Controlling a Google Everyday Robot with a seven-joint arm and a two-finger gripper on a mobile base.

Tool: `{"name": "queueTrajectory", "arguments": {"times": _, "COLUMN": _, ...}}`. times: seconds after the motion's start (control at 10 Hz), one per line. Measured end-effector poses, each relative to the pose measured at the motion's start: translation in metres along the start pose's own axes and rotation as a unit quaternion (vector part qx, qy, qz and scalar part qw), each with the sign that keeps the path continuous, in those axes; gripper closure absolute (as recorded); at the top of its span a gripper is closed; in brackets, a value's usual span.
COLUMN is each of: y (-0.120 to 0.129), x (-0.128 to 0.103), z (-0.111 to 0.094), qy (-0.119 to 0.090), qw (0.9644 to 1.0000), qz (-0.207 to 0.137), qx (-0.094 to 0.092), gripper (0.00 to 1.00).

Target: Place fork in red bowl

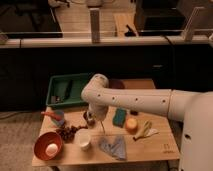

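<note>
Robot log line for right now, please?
gripper: raised, beside grapes | red bowl: holds pale ball | fork: not in bowl

White rounded arm (135,100), dark-dotted; jaws, seemingly dark, hang under its bend.
</note>
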State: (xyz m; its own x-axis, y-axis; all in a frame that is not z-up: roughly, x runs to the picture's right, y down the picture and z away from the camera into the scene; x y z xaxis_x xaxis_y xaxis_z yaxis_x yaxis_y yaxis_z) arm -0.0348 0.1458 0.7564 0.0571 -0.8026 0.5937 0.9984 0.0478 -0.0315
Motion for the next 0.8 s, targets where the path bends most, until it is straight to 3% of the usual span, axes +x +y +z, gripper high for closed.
{"name": "queueTrajectory", "arguments": {"times": 0.3, "y": -0.008, "x": -0.012, "z": -0.023, "qy": -0.013, "qw": 0.9983, "qz": -0.041, "qx": 0.04, "gripper": 1.0}}
{"name": "queueTrajectory", "arguments": {"times": 0.8, "y": -0.029, "x": -0.018, "z": -0.051, "qy": -0.022, "qw": 0.9928, "qz": -0.087, "qx": 0.079, "gripper": 1.0}}
